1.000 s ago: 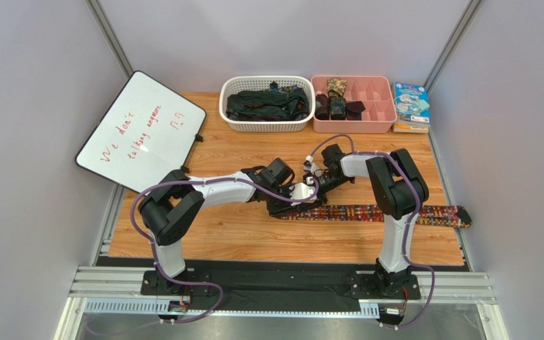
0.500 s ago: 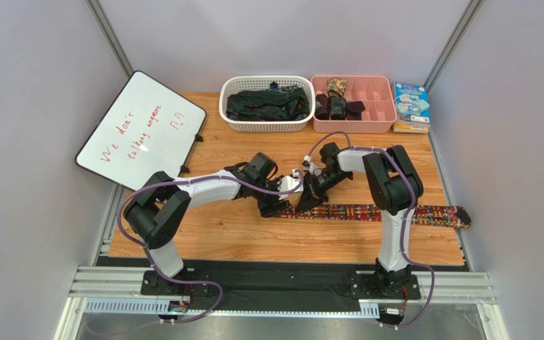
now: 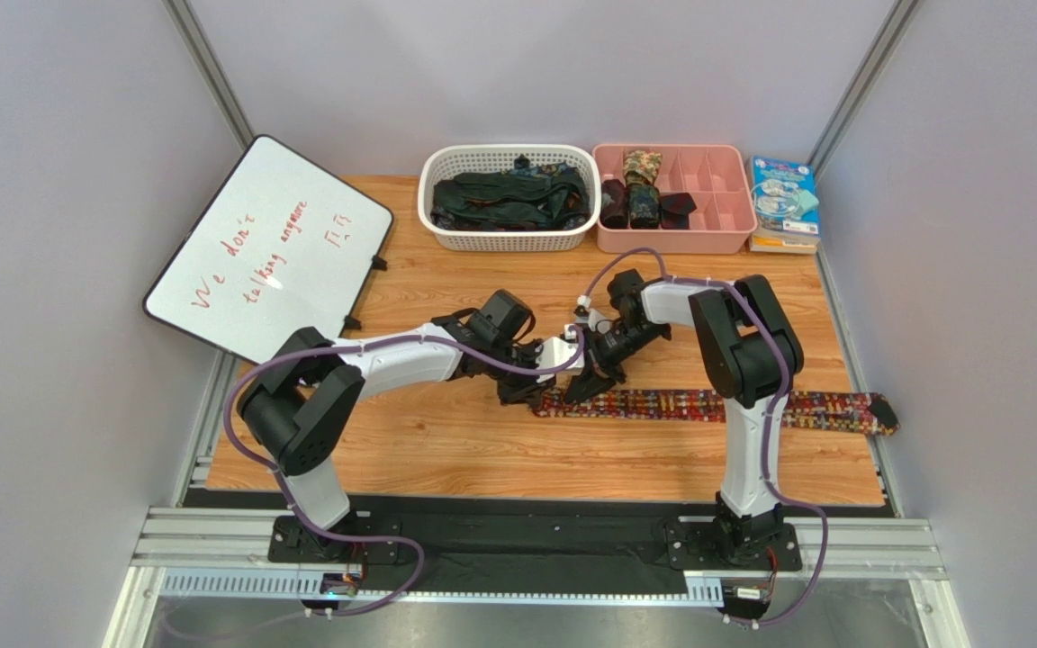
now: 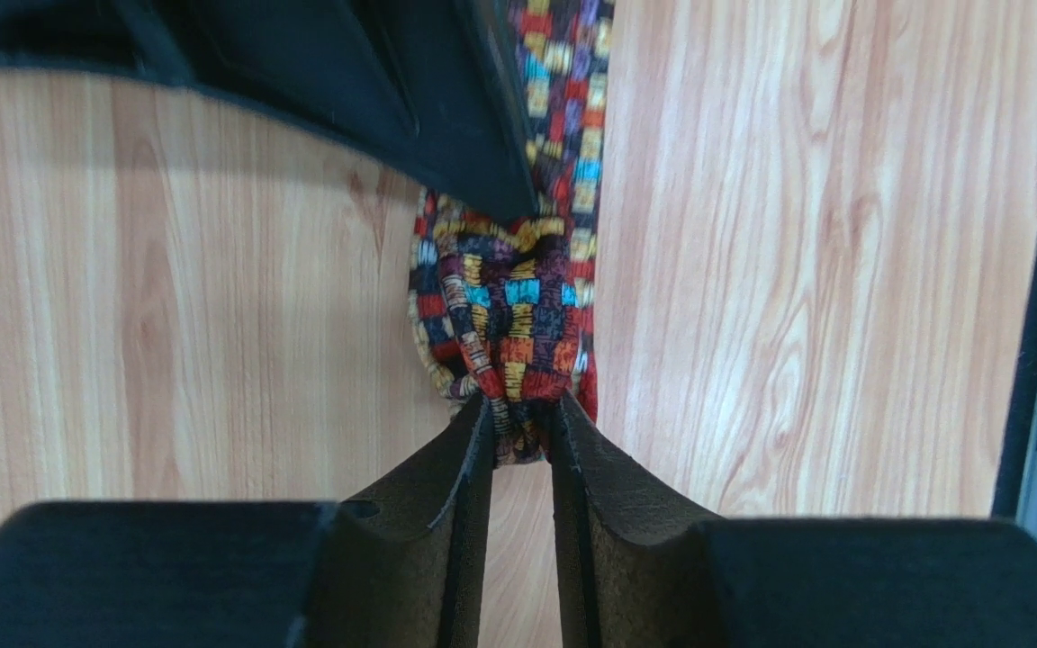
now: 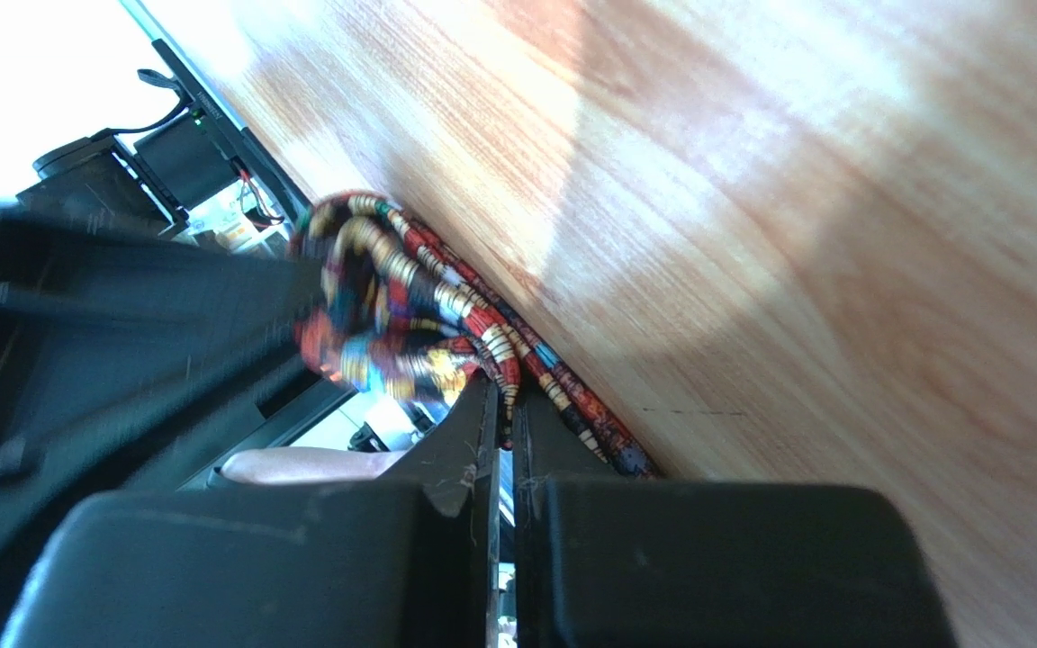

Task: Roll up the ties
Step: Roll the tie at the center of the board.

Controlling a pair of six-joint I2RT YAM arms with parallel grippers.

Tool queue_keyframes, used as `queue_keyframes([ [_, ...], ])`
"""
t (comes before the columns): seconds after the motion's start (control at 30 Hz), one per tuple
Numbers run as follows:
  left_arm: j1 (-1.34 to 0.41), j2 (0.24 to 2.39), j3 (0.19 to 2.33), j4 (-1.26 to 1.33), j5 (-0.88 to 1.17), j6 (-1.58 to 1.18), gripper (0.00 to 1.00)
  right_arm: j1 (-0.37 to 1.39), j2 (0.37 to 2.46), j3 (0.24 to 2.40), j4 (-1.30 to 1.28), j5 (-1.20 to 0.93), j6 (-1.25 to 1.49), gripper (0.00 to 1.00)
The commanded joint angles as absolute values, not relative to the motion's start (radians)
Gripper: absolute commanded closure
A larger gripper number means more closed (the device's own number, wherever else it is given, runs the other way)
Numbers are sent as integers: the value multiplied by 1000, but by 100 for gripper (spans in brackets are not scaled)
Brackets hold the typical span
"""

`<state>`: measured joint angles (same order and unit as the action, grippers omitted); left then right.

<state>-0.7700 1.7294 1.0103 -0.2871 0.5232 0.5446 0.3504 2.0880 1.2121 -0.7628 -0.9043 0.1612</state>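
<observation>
Multicolour tie (image 3: pixel 659 402), small coil at end

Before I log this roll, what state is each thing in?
patterned tie, left end coiled, rest flat on the table
left claw, shut on the coil
right claw, shut on the coil's edge
white basket, holding loose dark ties
pink tray, rolled ties in its left compartments
whiteboard, written on

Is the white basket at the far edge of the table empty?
No, the white basket holds a heap of dark ties.
</observation>
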Motion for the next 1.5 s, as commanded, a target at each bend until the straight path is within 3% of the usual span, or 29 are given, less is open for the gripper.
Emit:
queue_keyframes([
  [0.0, -814, 1713, 1094, -255, 569, 494, 73, 370, 2141, 1213, -759, -792, 172, 100],
  [0.23, -850, 1790, 1147, -184, 532, 434, 62, 377, 2140, 1212, -756, -802, 170, 100],
  [0.5, -859, 1868, 1108, -204, 492, 515, 63, 374, 2109, 1221, -788, -854, 137, 99],
  [0.7, -858, 1861, 1068, -255, 466, 574, 66, 350, 2039, 1227, -870, -896, 75, 87],
  [0.87, -857, 1867, 1058, -278, 449, 591, 66, 311, 1942, 1204, -903, -943, 69, 66],
  [1.17, -857, 1873, 1071, -272, 448, 572, 59, 333, 1967, 1189, -815, -979, 156, 62],
  [1.47, -857, 1871, 1078, -261, 465, 540, 61, 373, 2025, 1189, -704, -899, 212, 63],
])
